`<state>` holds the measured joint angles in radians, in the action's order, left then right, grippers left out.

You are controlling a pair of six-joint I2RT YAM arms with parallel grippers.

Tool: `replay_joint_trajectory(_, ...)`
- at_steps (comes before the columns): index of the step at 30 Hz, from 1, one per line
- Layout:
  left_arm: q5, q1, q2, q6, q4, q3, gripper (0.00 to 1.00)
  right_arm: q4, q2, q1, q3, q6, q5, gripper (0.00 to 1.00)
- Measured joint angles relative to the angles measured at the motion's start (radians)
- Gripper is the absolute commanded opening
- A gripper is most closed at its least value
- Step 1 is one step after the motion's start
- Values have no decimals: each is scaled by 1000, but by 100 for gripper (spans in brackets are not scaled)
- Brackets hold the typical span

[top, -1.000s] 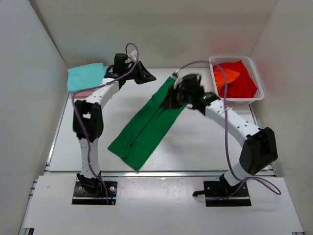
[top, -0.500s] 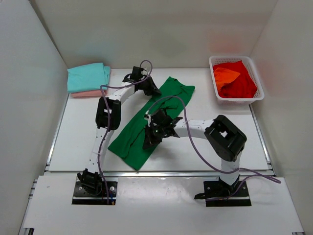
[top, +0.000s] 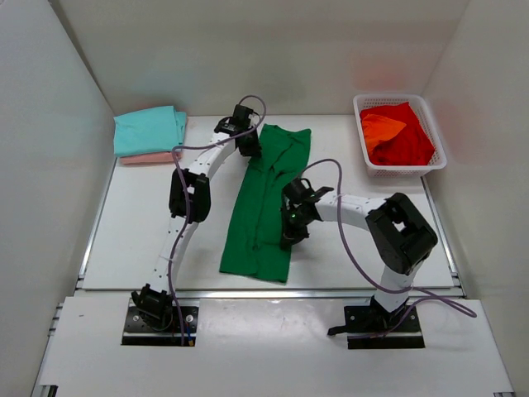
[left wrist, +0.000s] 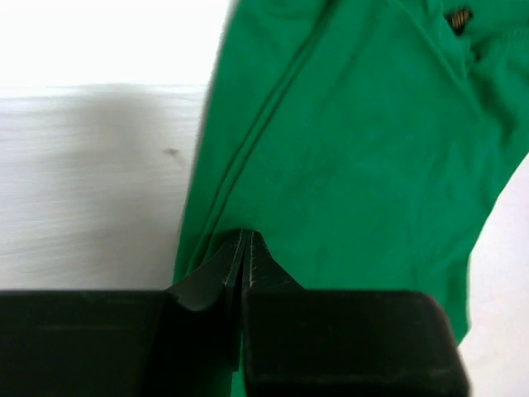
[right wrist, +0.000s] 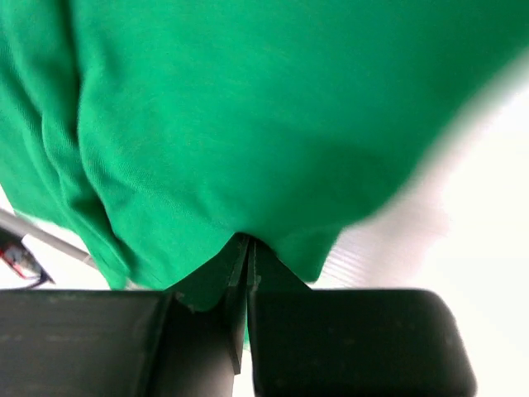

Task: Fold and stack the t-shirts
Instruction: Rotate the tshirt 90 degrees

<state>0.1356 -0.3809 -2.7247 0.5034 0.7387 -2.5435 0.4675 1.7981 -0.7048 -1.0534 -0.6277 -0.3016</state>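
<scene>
The left gripper (left wrist: 245,248) has its fingers pressed together, pinching the left edge of the green shirt (top: 263,207) near its far end. The cloth bunches into a small peak at the fingertips. The right gripper (right wrist: 248,252) is likewise closed, nipping the shirt's right edge in the nearer half of its length, with the fabric lying on the table around the tips.

Between the two, the green shirt lies on the table (top: 355,248) as a long narrow strip, running from the far middle towards the near edge and lying mostly flat.

At the far left corner a folded teal shirt (top: 147,130) sits on a pink shirt (top: 139,158). At the far right the basket (top: 402,170) holds a red shirt (top: 409,145) with an orange shirt (top: 382,126) on top.
</scene>
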Motion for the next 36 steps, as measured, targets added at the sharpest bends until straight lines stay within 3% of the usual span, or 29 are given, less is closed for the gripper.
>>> replay_joint_trajectory(5,-41,39,0,-6,14,-6,6,51,-43,103,37,14,34,0)
replay_joint_trajectory(10,-80,82,0,0,30,-11,6,68,-44,129,31,47,46,0)
replay_joint_trajectory(13,-80,95,3,4,35,-11,13,71,-43,134,25,78,60,0)
replay_joint_trajectory(17,-9,109,3,19,10,-13,21,61,-48,150,23,135,55,1)
replay_joint_trajectory(19,64,120,8,55,-29,-9,27,61,-48,159,14,167,51,9)
replay_joint_trajectory(21,163,134,48,111,-92,41,26,71,-48,175,-14,196,42,17)
replay_joint_trajectory(25,293,153,272,154,-136,269,24,70,-87,204,-90,220,23,19)
replay_joint_trajectory(30,298,132,795,95,-160,811,13,95,-241,209,-83,196,42,26)
replay_joint_trajectory(31,300,119,883,89,-165,897,14,101,-272,207,-62,184,45,28)
replay_joint_trajectory(34,277,42,1176,80,-204,1244,34,128,-380,192,43,140,61,32)
replay_joint_trajectory(36,266,-23,1314,103,-220,1444,35,149,-459,181,136,94,66,36)
